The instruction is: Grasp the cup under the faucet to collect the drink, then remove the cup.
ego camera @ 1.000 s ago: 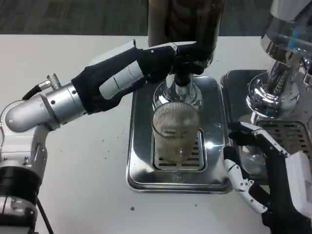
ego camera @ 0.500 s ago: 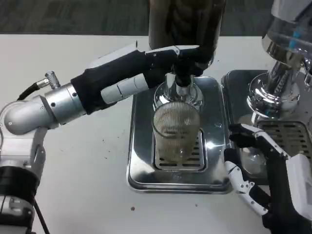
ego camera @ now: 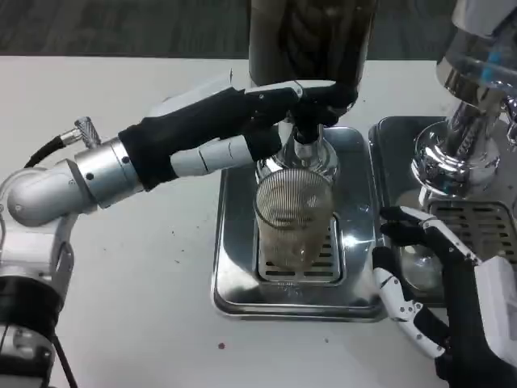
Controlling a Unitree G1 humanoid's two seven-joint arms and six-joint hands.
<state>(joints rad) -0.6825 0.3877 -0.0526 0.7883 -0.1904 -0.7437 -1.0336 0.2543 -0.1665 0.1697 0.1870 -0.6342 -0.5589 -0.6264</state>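
Note:
A clear ribbed cup (ego camera: 294,217) stands upright on the grate of the steel drip tray (ego camera: 234,275), right under the chrome faucet (ego camera: 303,153) of the dark dispenser (ego camera: 311,40). My left hand (ego camera: 242,125) reaches across from the left, above the cup, with its fingertips on the black tap handle (ego camera: 323,101) at the dispenser's base. My right hand (ego camera: 428,283) waits low at the tray's right edge, fingers spread and empty, a short gap from the cup.
A second chrome dispenser (ego camera: 464,121) with its own grated tray (ego camera: 477,222) stands at the right, close behind my right hand. Bare white table (ego camera: 121,307) lies to the left and front of the tray.
My left hand has shifted slightly right and settled on the tap handle. The cup and my right hand have stayed put.

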